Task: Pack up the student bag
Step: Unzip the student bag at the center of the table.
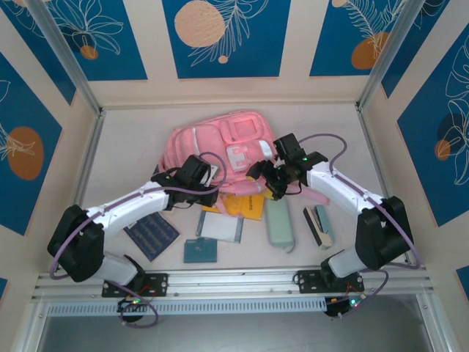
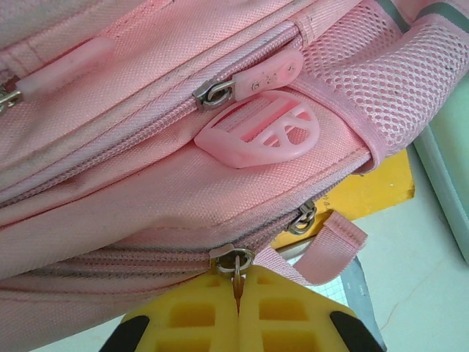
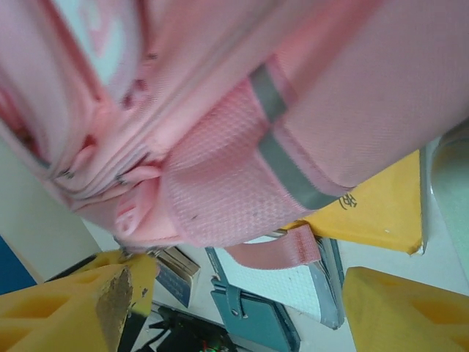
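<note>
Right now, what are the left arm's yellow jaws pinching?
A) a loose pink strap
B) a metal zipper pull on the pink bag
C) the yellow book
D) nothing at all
B: in the left wrist view, the left arm's jaws stand closed together on the metal zipper pull hanging from a seam of the student bag.
</note>
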Available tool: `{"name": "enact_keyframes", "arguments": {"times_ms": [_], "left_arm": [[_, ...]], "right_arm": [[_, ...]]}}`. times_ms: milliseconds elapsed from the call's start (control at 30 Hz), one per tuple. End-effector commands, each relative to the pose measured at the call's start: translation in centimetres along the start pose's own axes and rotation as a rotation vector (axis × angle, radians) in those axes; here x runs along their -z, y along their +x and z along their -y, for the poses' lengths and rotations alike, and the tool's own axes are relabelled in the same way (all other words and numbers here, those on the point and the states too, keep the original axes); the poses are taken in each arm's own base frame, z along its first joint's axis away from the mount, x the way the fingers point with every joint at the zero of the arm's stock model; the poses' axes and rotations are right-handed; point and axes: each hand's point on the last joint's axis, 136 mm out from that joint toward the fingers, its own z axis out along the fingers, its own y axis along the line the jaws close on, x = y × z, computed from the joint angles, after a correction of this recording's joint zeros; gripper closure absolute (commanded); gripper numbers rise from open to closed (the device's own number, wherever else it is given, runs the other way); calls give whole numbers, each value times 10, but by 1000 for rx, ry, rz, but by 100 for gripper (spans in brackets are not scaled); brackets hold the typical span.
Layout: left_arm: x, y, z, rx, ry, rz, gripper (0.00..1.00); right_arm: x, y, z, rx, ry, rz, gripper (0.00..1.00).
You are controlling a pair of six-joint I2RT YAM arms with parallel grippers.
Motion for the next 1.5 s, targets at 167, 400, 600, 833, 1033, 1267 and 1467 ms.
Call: {"name": "enact_keyframes", "arguments": {"times_ms": [167, 400, 600, 833, 1033, 1267, 1467], "left_arm": [[31, -30, 35, 8, 152, 110, 100], [33, -24, 36, 6, 157, 93, 100], [34, -13, 21, -27, 82, 71, 100], [30, 0, -4, -25, 8, 33, 100], [23, 16, -22, 2, -31, -7, 100], [25, 31, -35, 27, -53, -24, 100], [29, 37, -40, 26, -64, -31, 100]], "right_arm": [[-41, -14, -17, -111, -25, -40, 24], [-56, -30, -2, -135, 17, 35, 61], [-35, -46, 0, -78, 28, 117, 98], [-10, -67, 9, -66, 16, 161, 100], [2, -82, 11, -43, 3, 179, 100], [14, -104, 21, -60, 23, 211, 96], [24, -122, 27, -94, 15, 235, 92]]}}
